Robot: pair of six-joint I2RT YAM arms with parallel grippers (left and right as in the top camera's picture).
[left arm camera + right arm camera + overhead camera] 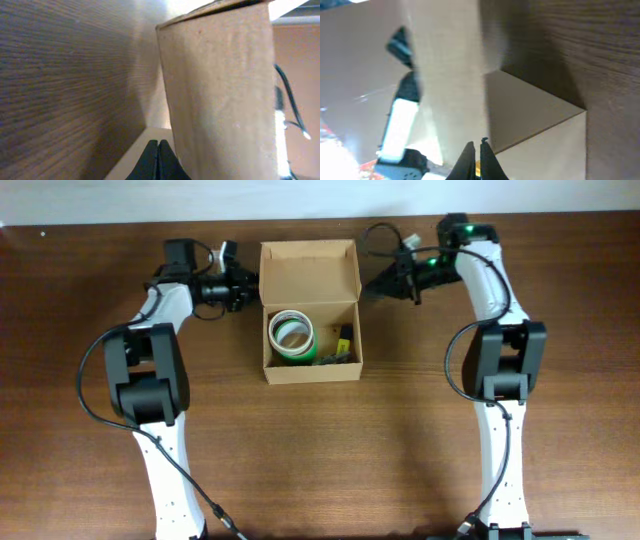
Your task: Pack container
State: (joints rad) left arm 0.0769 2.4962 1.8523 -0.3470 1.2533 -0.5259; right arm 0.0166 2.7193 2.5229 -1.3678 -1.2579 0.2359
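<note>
The container (312, 371), a tan cardboard box, sits at the table's middle rear with its flap lid (308, 270) standing open at the back. Inside lie a green and white tape roll (290, 333) and a small yellow and black item (340, 345). My left gripper (251, 288) is shut just off the box's left side by the lid hinge. In the left wrist view its tips (159, 150) meet with nothing between them, beside the cardboard wall (220, 90). My right gripper (368, 289) is shut at the box's right side, tips (477, 147) next to the cardboard (540, 115).
Brown wooden table (400, 440) all around. Both arms reach in from the front edge, their elbows at the left (145, 365) and the right (505, 355) of the box. A pale wall edge runs along the back of the table.
</note>
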